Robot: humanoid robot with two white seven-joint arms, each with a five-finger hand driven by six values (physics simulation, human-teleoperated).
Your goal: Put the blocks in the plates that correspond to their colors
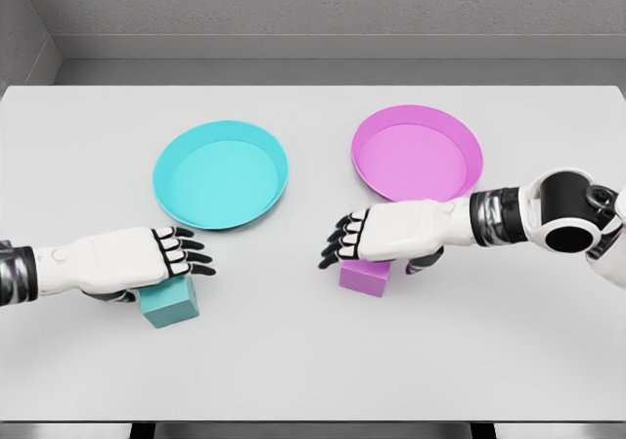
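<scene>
Right hand (pixel 354 243) relaxed, holding nothing, hovering directly over pink block (pixel 364 276), pink plate (pixel 417 153) just beyond block, toward worktop's far edge.

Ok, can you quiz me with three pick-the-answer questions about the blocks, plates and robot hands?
1. Where is the teal block?
A. in the teal plate
B. on the table under the left robot hand
C. on the pink block

2. How many plates are there?
A. one
B. two
C. three

3. What is in the pink plate?
A. nothing
B. the pink block
C. both blocks

Answers:
1. B, it sits on the table below the left robot hand.
2. B, a teal plate and a pink one.
3. A, the pink block is on the table under the right robot hand.
</scene>
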